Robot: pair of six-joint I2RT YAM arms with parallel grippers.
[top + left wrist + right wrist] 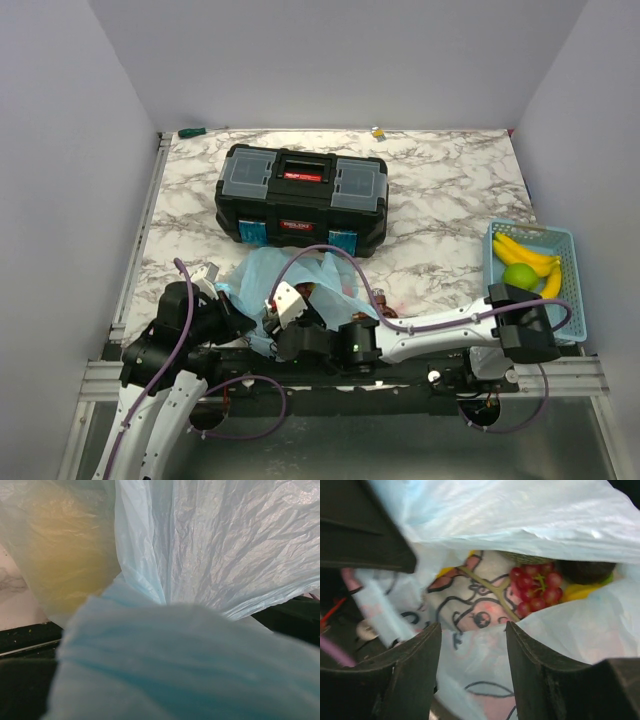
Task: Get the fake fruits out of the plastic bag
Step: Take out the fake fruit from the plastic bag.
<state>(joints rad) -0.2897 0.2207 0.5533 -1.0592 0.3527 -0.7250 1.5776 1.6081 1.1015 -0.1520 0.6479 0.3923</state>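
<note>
I take the toolbox (302,198) as my reference. The plastic bag (262,275) lies just on the near side of it, toward its left half, very near or maybe touching its front. I cannot tell which.

The left gripper (215,288) is closed, nearer and more left of the toolbox than the bag. In its own camera the film gathers to a pinch, so I judge it is holding the bag's edge to hold the mouth up. The right gripper (472,627) is over the mouth of the bag, on the near side of the toolbox's middle. Its jaws stand apart, and only loose printed film lies between them.

The step in hand, as I judge it, is reaching in for one more fruit. The grapes (535,587) lie deeper in the bag, and beside them are a dark fruit (585,571) and something yellow (580,592). For the next move I must go further in and a little toward the grapes, so that the fingers (420,650) close on fruit and not on film.

The basket (575,290) stands well apart to the right of the toolbox, with bananas (525,255) and a green fruit (520,275) in it. The table (440,200) between looks free for carrying, but the near table edge is just in front of the bag.
</note>
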